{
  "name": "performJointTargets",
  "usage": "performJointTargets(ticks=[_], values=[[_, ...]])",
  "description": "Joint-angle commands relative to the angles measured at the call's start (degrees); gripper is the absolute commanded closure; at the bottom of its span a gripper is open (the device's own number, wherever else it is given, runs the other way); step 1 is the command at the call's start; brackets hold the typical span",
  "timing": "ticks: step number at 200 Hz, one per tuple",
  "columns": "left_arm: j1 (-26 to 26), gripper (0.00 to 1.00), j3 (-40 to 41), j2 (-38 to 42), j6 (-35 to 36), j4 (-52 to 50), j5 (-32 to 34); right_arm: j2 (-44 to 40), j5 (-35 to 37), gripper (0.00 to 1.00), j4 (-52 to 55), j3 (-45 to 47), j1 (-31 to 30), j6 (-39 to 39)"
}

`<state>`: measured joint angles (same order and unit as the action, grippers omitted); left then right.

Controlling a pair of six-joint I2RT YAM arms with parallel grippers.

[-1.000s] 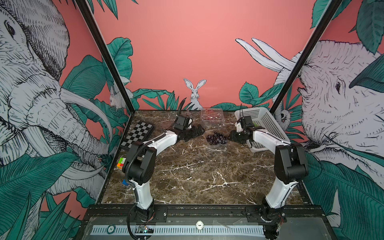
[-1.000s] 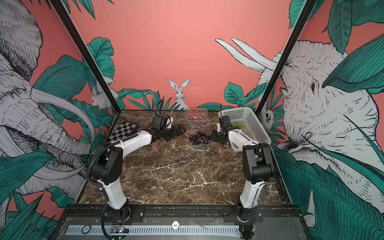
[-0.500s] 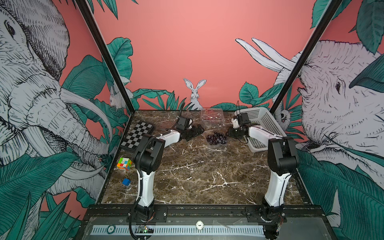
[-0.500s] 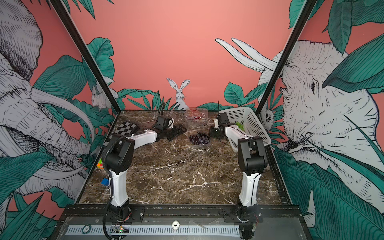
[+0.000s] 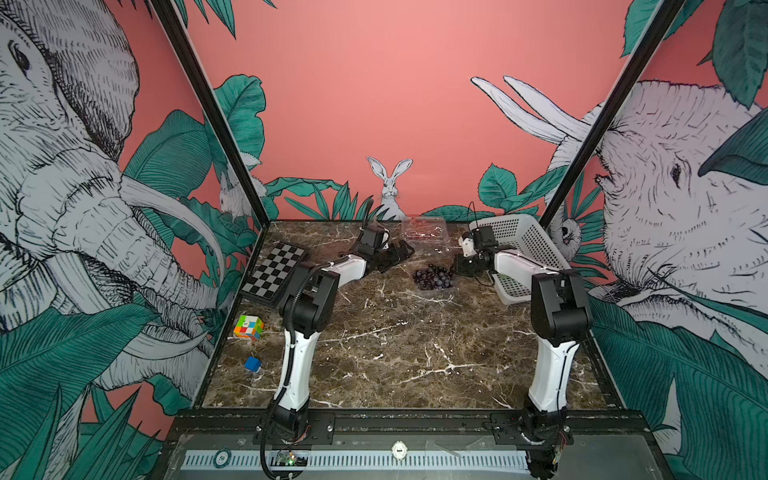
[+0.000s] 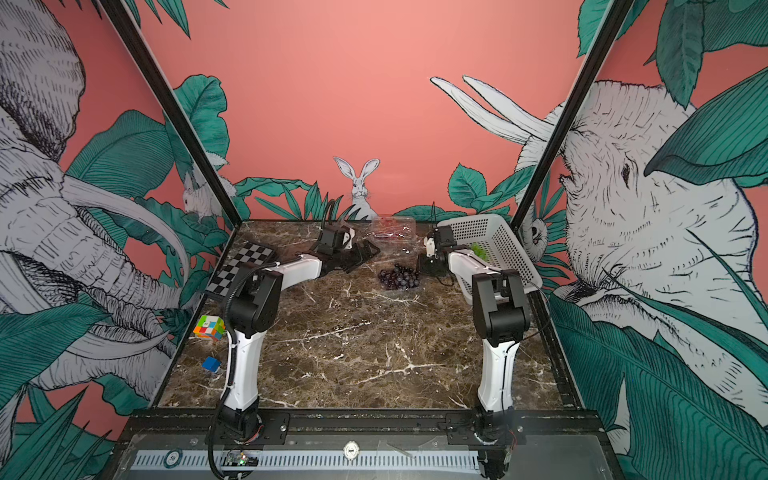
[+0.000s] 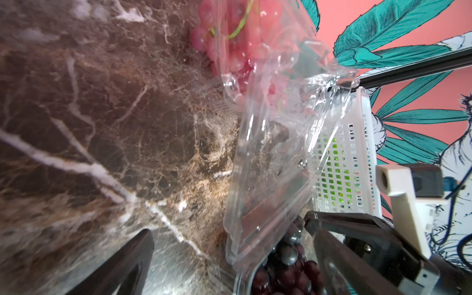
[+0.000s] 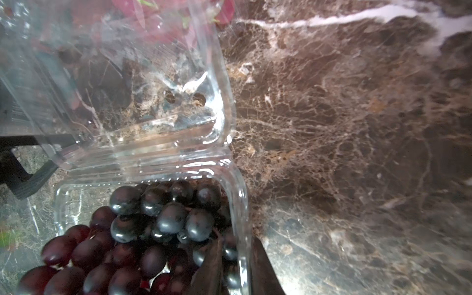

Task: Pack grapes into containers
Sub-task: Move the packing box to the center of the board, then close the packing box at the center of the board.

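Both top views: the dark grapes lie far centre, between the left gripper and the right gripper.

Left wrist: its jaws gape empty beside the raised lid.

Only the right wrist shows us fingers pinching the grapes' container by its wall. We'd hold it steady while the lid folds.
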<state>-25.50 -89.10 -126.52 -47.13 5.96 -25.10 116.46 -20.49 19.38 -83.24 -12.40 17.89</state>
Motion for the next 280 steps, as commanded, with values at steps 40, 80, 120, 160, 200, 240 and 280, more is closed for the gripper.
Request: performJointTargets(ticks=[40,80,120,160,200,240,280], values=[[0.05,0.01,-2.82,-1.1,-0.38,4.21,-2.01,1.07,-2.3,0.81,0.47,-2.57,-2.61,-4.11],[-0.04,0.01,-1.67,-0.39,-0.64,6.67,-2.81,1.05,-2.66,0.81,0.99,-2.35,-3.24,-5.75],[-0.89,0.01,2.04,2.15,-1.87,10.57,-3.11,0.51,-3.68,0.81,0.32,-1.32,-3.72,-6.84],[-1.4,0.01,6.06,6.01,-1.05,11.53,-1.8,-0.49,-3.53,0.76,0.55,-0.69,-3.99,-6.84],[-1.35,0.01,8.84,8.86,0.79,11.18,-1.01,-1.9,-2.78,0.65,1.17,0.08,-3.94,-5.18],[-1.4,0.01,8.59,9.75,2.84,10.48,-1.16,-3.34,-4.26,0.57,-0.57,1.75,-3.94,-3.5],[-1.49,0.01,10.71,12.59,4.22,9.87,-0.13,-6.81,-4.25,0.32,-1.45,4.47,-3.49,-1.84]])
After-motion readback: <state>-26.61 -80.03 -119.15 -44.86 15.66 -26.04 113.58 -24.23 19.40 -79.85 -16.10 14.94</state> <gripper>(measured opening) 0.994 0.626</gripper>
